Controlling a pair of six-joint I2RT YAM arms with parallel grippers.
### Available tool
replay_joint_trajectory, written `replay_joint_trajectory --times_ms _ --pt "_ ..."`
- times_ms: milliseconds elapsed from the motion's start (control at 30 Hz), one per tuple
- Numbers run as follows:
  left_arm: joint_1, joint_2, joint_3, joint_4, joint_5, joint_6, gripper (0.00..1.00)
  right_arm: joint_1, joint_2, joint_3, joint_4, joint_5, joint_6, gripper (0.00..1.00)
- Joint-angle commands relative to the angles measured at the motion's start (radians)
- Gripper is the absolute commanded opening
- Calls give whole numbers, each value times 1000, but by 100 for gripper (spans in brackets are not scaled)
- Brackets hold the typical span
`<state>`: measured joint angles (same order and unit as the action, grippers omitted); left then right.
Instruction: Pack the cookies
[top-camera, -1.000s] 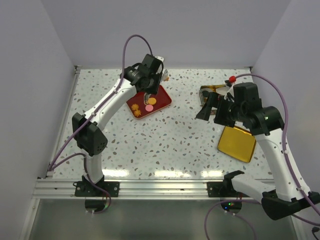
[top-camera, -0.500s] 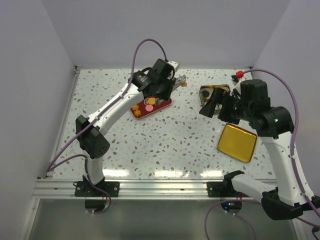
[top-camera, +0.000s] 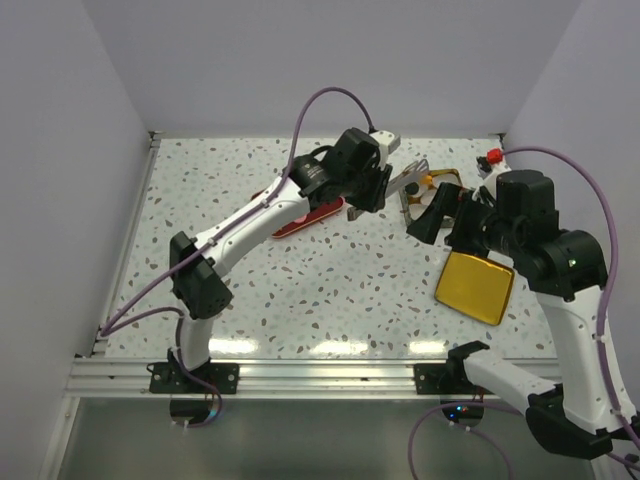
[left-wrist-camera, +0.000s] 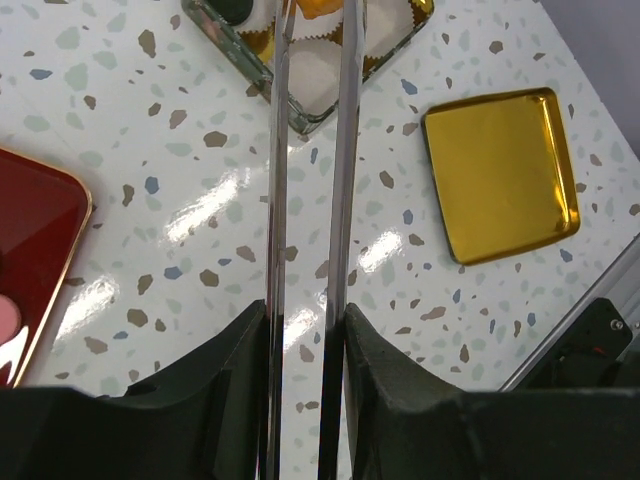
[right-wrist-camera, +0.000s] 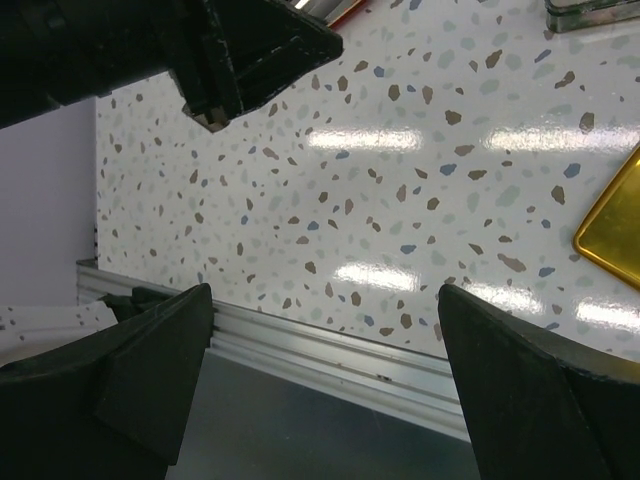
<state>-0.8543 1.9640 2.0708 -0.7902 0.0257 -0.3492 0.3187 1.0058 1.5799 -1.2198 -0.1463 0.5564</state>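
Note:
My left gripper (left-wrist-camera: 305, 320) is shut on a pair of metal tongs (left-wrist-camera: 345, 150). The tongs' tips reach over the glass box (left-wrist-camera: 250, 65), which holds white paper cups (left-wrist-camera: 315, 65). An orange cookie (left-wrist-camera: 315, 8) sits at the tips, and a dark cookie (left-wrist-camera: 235, 10) lies in the box. The red tray (left-wrist-camera: 35, 250) is at the left with a pink cookie (left-wrist-camera: 8, 320) on it. In the top view the left gripper (top-camera: 378, 187) is beside the box (top-camera: 440, 185), and the arm hides most of the tray (top-camera: 305, 218). My right gripper (top-camera: 437, 215) is open and empty (right-wrist-camera: 330, 400).
The gold lid (top-camera: 473, 285) lies on the table at the right, under the right arm; it also shows in the left wrist view (left-wrist-camera: 505, 170). The aluminium rail (right-wrist-camera: 330, 350) runs along the table's near edge. White walls stand on three sides.
My left arm has swung right from the red tray to the glass box, carrying the tongs. My right arm has shifted a little to the right and up.

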Motion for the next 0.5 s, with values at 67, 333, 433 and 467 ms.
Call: replay_joint_trajectory --times_ms 67,333,433,467 --pt "-3 82 74 108 74 -54 32 -3 -9 11 -27 25 -18 99" --pt "-5 150 78 128 83 -68 31 -1 -24 3 -41 51 -38 99" --pt "-5 180 74 138 91 -70 31 -1 -30 -17 -38 51 -36 99" --pt "-6 187 75 141 91 -70 31 -3 -33 -18 -38 51 -36 99"
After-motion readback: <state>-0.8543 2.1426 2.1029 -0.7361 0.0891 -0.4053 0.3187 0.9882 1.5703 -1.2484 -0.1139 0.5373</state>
